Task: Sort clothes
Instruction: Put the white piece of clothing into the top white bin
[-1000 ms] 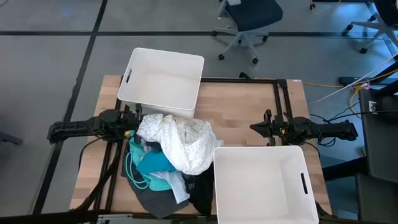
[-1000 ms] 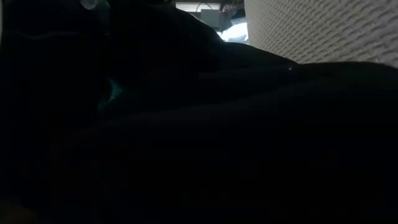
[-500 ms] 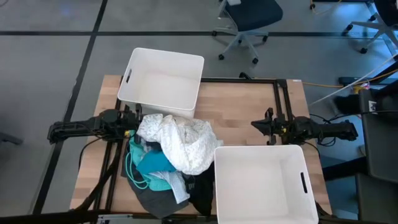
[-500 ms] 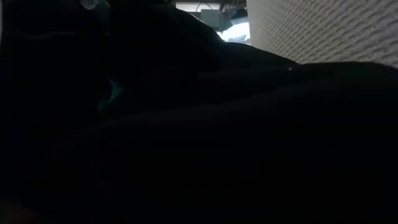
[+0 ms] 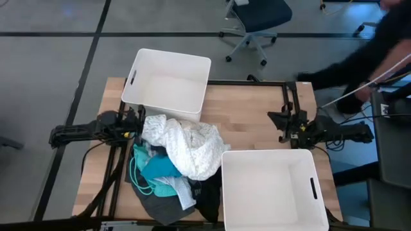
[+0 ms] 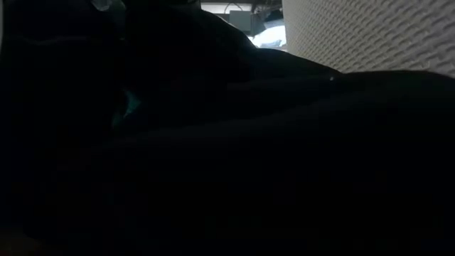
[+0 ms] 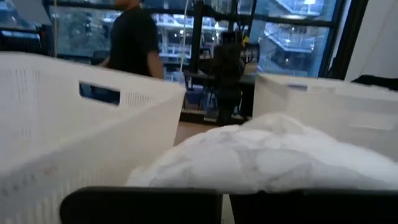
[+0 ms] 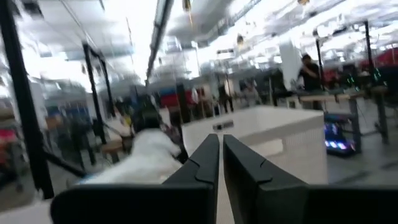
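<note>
**Right arm stirs, laundry heap untouched**

The heap of soft mixed clothes [image 5: 173,170], white lacy fabric over teal, grey and black, lies on the wooden desk [image 5: 247,125], touching both white rectangular plastic bins; the far bin [image 5: 168,83] and the near bin [image 5: 270,189] hold nothing yet. The right claw [image 5: 280,125], fingers together on nothing, has swung slightly, well apart from the heap. The left claw [image 5: 138,125], also closed and empty, sits just beside the heap. A person [image 5: 369,51] has entered behind the desk. Sorting has not begun.
</note>
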Controlling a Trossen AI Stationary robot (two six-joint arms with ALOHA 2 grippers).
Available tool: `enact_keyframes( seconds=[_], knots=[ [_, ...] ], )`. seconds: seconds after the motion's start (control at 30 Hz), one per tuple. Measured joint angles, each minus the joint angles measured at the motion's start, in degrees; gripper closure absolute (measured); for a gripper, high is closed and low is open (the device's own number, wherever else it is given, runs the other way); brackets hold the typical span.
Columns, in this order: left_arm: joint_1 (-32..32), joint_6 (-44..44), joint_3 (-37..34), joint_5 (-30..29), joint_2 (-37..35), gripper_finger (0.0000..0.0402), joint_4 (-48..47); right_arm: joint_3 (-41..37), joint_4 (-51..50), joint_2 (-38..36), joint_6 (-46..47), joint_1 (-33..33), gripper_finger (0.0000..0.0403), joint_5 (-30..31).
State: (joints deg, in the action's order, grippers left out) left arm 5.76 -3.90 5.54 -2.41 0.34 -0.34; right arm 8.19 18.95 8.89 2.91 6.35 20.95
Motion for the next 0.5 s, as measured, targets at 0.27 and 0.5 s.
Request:
enact_keyframes(
  seconds=[0.27,0.5],
  knots=[
    [0.0,2.64,0.11,-0.76,0.01,0.0398,3.27,10.51,0.71,18.74,-0.37,0.0,0.0377,0.47],
    [0.0,2.82,0.16,-0.77,0.0,0.0398,5.86,26.81,-0.88,39.35,-2.02,0.0,0.0377,-1.41]
  ],
)
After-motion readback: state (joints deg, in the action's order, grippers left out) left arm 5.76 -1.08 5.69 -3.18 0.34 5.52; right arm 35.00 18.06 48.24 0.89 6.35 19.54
